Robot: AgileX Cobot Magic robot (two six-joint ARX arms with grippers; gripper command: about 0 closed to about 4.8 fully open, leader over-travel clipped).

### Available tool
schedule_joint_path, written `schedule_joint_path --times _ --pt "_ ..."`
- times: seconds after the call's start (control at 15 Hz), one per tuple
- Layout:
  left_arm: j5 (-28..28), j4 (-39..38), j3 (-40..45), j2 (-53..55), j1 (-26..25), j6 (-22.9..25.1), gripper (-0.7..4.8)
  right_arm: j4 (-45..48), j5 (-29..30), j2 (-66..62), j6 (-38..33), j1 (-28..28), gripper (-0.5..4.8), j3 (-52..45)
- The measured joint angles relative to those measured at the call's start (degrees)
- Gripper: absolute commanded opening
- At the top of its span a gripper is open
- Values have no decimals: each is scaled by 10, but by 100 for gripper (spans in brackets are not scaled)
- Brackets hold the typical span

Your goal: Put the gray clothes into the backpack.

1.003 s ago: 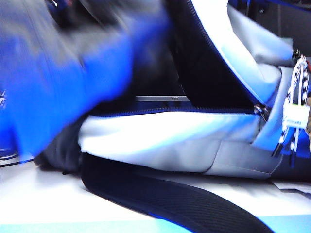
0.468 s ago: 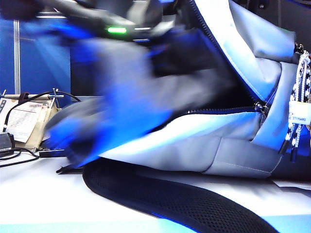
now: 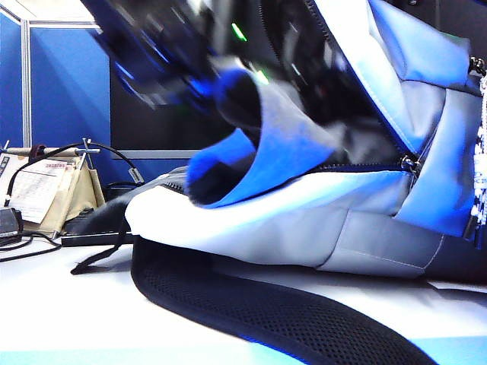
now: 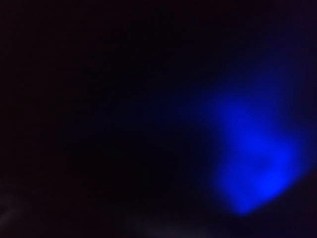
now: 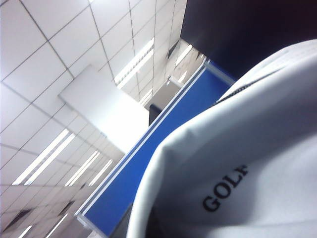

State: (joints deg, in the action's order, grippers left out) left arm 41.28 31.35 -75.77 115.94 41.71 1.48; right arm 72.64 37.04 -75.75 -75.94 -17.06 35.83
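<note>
Gray clothes [image 3: 293, 141]: a fold hangs over the backpack's [image 3: 304, 220] zip edge, the rest inside the open mouth; a second ago the bundle hung blurred outside, left of the opening.
Meaning: mostly packed, the fold left to tuck.
Left claw [image 3: 251, 72]: blurred in the mouth, pressed together; wrist view dark, hold unclear.
Right claw: unseen, pressed together; its camera faces backpack shell.
Worktop [image 3: 68, 312]: carries backpack.

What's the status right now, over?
Left gripper buried in backpack mouth, shut. Right gripper unseen, shut. Gray knit clothes halfway into light gray-white fabric backpack. No obstruction visible.
</note>
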Motion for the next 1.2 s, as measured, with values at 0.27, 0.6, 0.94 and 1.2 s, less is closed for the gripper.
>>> schedule_joint_path --times 0.27,0.6,0.94,1.2 --pt "66 21 -131 89 13 -5 139 18 -25 3 8 8 -6 0" --pt "-3 -27 -156 88 18 2 479 20 -41 4 13 13 -6 0" --pt "14 -233 -156 36 -31 63 479 7 -14 1 -2 3 -6 0" --pt "-57 -434 -158 -28 -63 199 479 6 -13 1 -6 -1 -6 -1"
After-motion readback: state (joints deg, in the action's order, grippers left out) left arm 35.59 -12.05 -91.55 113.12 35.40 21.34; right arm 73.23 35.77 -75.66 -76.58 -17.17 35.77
